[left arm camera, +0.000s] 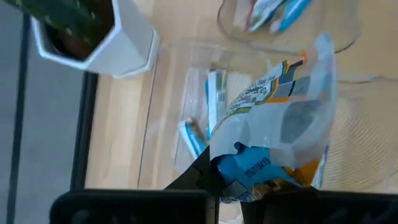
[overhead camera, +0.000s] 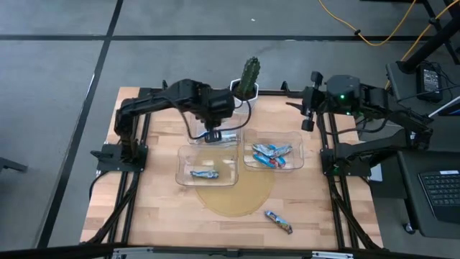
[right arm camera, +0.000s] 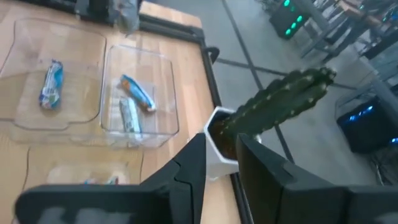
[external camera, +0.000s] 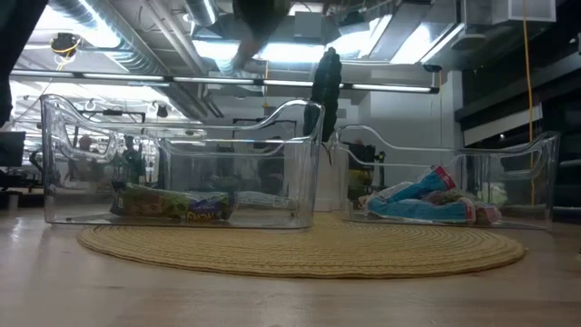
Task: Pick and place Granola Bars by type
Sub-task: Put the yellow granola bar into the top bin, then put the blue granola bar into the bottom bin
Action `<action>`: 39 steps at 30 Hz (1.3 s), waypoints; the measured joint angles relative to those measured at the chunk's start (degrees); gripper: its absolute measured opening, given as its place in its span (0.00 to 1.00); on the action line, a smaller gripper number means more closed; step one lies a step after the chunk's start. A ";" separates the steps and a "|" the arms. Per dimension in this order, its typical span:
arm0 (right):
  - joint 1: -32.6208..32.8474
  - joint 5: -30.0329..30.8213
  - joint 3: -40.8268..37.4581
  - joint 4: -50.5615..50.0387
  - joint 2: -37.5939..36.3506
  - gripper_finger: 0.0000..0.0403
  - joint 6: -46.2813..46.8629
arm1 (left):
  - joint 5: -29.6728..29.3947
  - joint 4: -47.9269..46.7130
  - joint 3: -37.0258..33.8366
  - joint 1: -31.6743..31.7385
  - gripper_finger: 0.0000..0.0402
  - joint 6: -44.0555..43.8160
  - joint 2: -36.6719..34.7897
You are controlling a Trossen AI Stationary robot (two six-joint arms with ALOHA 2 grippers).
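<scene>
Left wrist view: left end effector (left arm camera: 217, 186) pinches a granola bar (left arm camera: 280, 130) by its wrapper edge above the rear bin (overhead camera: 215, 137); slippage could misplace it.

text: none legible | wrapper (left arm camera: 273, 130): print on bar in left claw (too blurred to read); a string of digits on its blue part; no signs
</scene>
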 joint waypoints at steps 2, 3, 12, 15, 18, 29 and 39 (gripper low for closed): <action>-0.37 -0.03 0.00 -1.55 0.00 0.23 1.17 | 1.37 0.51 -2.71 1.59 0.05 1.41 0.00; -0.55 -0.03 0.00 -2.17 0.00 0.23 1.64 | 1.87 0.97 -4.22 2.24 0.05 2.36 0.00; -0.62 -0.07 0.00 -7.51 -0.04 0.23 5.53 | 2.60 11.59 -19.22 5.80 0.05 5.17 0.00; -0.62 -0.10 0.00 -8.10 -0.04 0.23 5.59 | 3.45 15.10 -23.93 6.28 0.05 5.36 0.02; -0.62 -0.12 0.00 -8.12 -0.04 0.23 5.49 | 3.77 18.33 -28.50 6.69 0.05 5.36 0.02; -0.59 -3.35 -0.01 -9.75 -0.04 0.23 4.07 | 5.08 24.17 -36.06 7.20 0.18 0.07 0.02; -0.59 -4.25 -0.02 -12.85 -1.07 0.23 3.86 | 4.80 21.41 -30.74 4.41 0.43 -6.73 0.02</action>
